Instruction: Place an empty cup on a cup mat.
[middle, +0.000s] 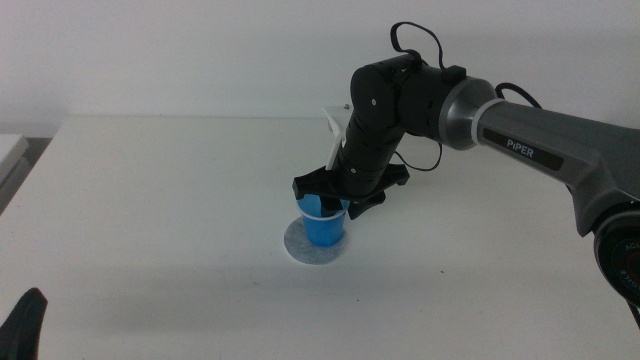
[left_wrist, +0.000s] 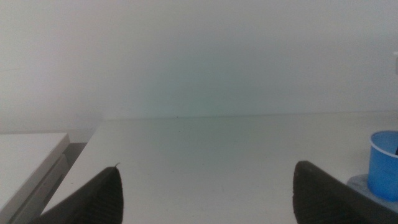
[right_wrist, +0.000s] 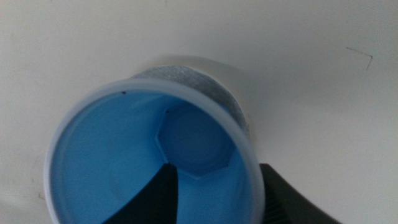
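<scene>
The blue cup (middle: 324, 228) stands upright on the grey cup mat (middle: 300, 248) near the table's middle. My right gripper (middle: 335, 205) reaches down from the right onto the cup's rim. In the right wrist view one jaw is inside the cup (right_wrist: 112, 155) and one outside. The cup wall lies against the outer jaw, with a clear gap to the inner jaw, so the right gripper (right_wrist: 217, 199) is open. The mat (right_wrist: 186, 78) shows behind the cup, which is empty. My left gripper (middle: 25, 320) waits at the bottom left, open and empty.
The left wrist view shows the cup (left_wrist: 384, 163) on the mat (left_wrist: 357, 183) across bare white table. A pale tray edge (middle: 10, 150) lies at the table's far left. A white camera mount sits on the right wrist.
</scene>
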